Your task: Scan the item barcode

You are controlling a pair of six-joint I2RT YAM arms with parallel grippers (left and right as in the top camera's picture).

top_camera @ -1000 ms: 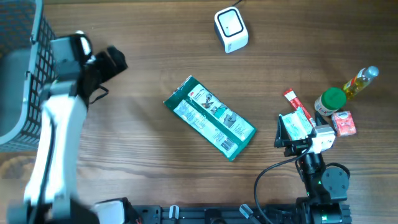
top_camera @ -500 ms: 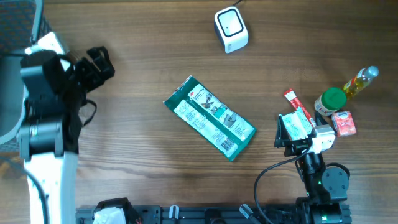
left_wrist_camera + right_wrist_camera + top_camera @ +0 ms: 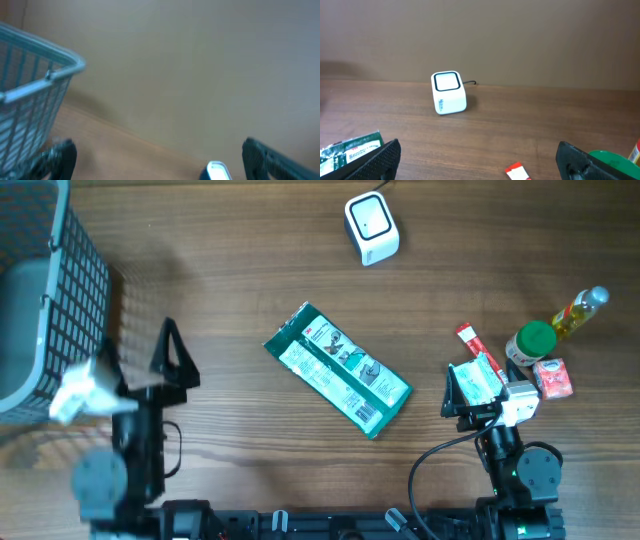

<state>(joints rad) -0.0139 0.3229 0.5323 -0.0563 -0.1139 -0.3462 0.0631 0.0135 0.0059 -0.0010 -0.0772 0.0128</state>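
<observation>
Both are standing spread wide and carrying nothing: the right end effector (image 3: 479,162) is hovering low, facing the white scanner (image 3: 448,93). The left end effector (image 3: 160,162) is sitting beside the wire basket (image 3: 70,290). The green packet (image 3: 338,370) is lying flat and askew mid-table (image 3: 250,465), apart from both. Likely a pickup is pending. Whichever arm is reaching should be pinching across the packet's narrow width, fingers staying off the code, which is possibly near its lower end but too small to confirm. It should then be turning that face toward the scanner's window.
</observation>
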